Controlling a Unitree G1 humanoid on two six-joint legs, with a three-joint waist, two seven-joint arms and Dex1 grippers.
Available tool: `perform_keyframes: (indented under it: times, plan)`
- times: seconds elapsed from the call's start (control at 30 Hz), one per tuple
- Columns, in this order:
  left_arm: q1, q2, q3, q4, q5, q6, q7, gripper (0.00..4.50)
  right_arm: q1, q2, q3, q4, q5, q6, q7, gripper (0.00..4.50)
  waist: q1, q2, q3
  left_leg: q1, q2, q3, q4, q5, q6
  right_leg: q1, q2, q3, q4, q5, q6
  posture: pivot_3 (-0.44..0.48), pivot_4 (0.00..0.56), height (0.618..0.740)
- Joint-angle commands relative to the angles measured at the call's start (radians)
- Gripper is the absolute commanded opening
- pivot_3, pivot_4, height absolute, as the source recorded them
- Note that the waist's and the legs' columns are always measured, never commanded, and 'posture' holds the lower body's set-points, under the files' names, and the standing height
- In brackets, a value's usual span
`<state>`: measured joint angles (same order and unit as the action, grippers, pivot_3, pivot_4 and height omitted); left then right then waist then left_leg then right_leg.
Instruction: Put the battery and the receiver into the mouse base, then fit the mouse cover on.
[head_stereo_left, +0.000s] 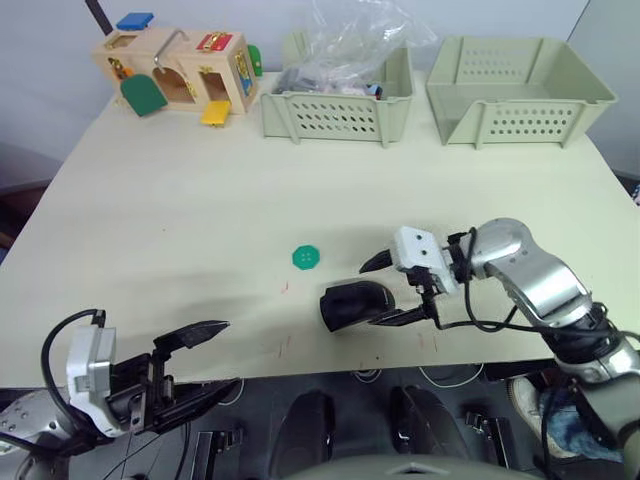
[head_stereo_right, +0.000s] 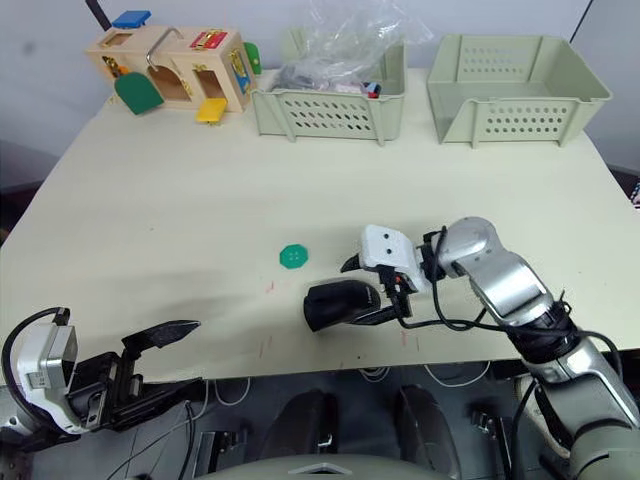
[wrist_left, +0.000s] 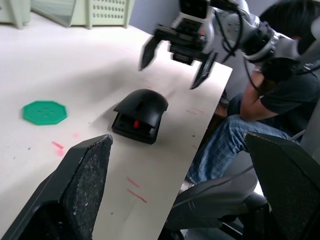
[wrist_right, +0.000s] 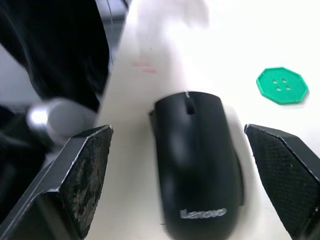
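A: As far as the counter shows, how much is left?

B: Little, I judge. On the left, the left tool hangs at the near edge, fingers apart, holding nothing. Further right lies a green disc, no part of the job. Right of that, near the front edge, the cover sits on the base, red wheel showing under its front lip.

A: Battery and receiver?

B: Presumably inside; I cannot tell. The right tool hovers around the mouse, fingers spread, not gripping it. Whether the cover is snapped fully home is unclear.
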<state>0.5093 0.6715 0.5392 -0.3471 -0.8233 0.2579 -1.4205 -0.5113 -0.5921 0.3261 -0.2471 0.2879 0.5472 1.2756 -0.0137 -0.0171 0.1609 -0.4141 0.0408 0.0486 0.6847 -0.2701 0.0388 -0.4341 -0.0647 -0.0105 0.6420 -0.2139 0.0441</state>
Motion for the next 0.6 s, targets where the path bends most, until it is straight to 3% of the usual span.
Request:
perform_keyframes:
  times: [0.03, 0.6]
  plan:
    - [-0.006, 0.016, 0.009, -0.026, -0.023, 0.007, -0.003, 4.5, 0.006, 0.007, -0.039, 0.008, 0.012, -0.062, -0.024, 4.44, -0.001, 0.0, 0.0, 0.0, 0.0, 0.0, 0.0, 0.0, 0.0, 0.0, 0.0, 0.0, 0.0, 0.0, 0.0, 0.0, 0.15, 0.74]
    - [-0.036, 0.048, 0.015, -0.007, -0.025, 0.023, -0.024, 4.5, 0.048, 0.044, -0.01, 0.189, -0.023, -0.245, -0.03, 4.44, 0.002, 0.0, 0.0, 0.0, 0.0, 0.0, 0.0, 0.0, 0.0, 0.001, 0.0, 0.0, 0.0, 0.0, 0.0, 0.0, 0.15, 0.74]
